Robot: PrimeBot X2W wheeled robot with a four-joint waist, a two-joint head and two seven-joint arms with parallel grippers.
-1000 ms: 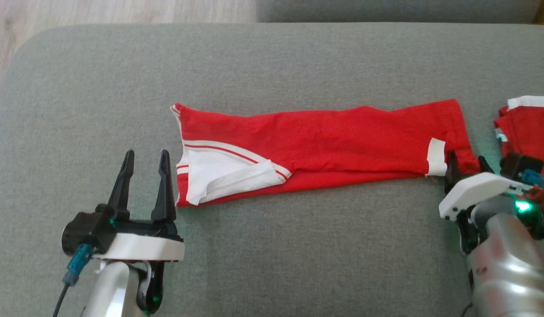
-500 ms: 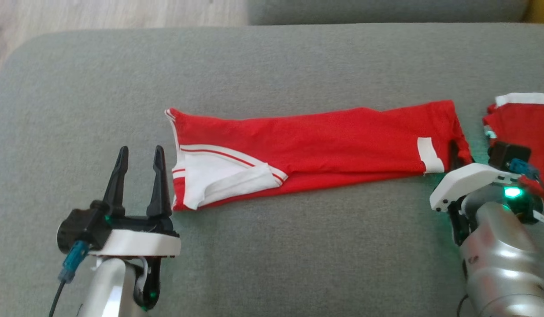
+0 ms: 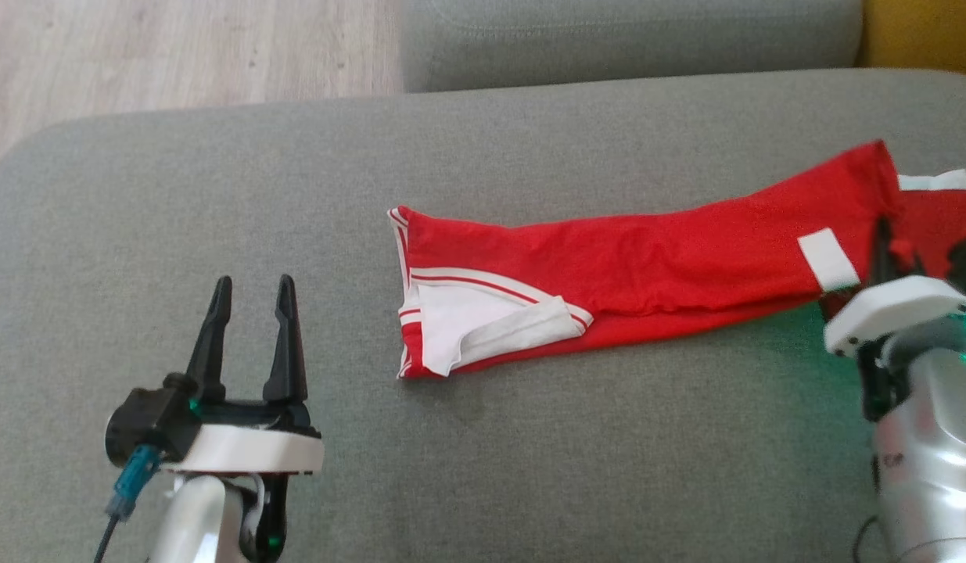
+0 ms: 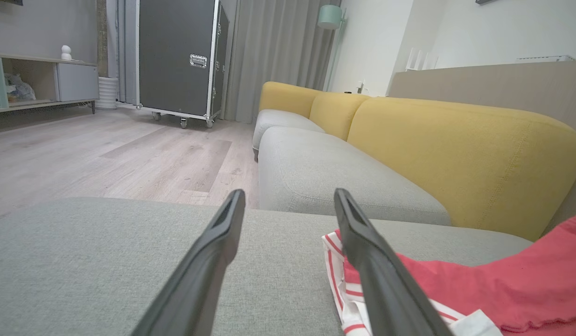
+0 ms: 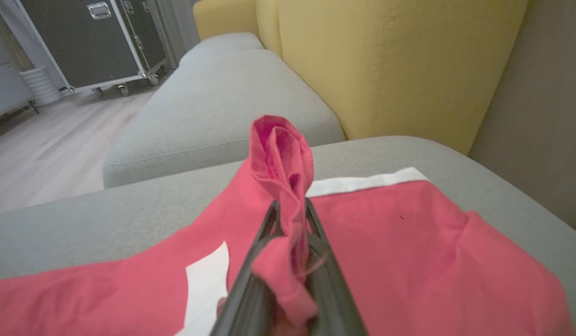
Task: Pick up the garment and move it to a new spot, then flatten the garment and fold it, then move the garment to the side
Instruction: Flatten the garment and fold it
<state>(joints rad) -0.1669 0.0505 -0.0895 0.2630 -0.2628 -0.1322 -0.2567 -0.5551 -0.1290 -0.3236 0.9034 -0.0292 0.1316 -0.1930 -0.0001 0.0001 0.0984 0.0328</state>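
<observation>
The red garment (image 3: 647,266) lies long and narrow across the grey sofa seat (image 3: 529,453). It looks flat. It also looks folded once along its length, with a white part tucked in at its left end. So I think the pick-up, the move and the flattening are done, and the folding is partway.

The right tool (image 3: 889,242) is clenched on the right end of the garment. In the right wrist view a bunch of red cloth sticks up between its two dark fingers (image 5: 336,294). That end is lifted a little off the seat. The other end rests on the seat.

The left tool (image 3: 254,283) is spread wide and holds nothing. It hangs near the left end of the garment, but apart from it.

Another red cloth (image 3: 932,211) with a white edge lies just behind the right tool.

I think two jobs are left: fold the long strip shorter, then put the garment to the side.
</observation>
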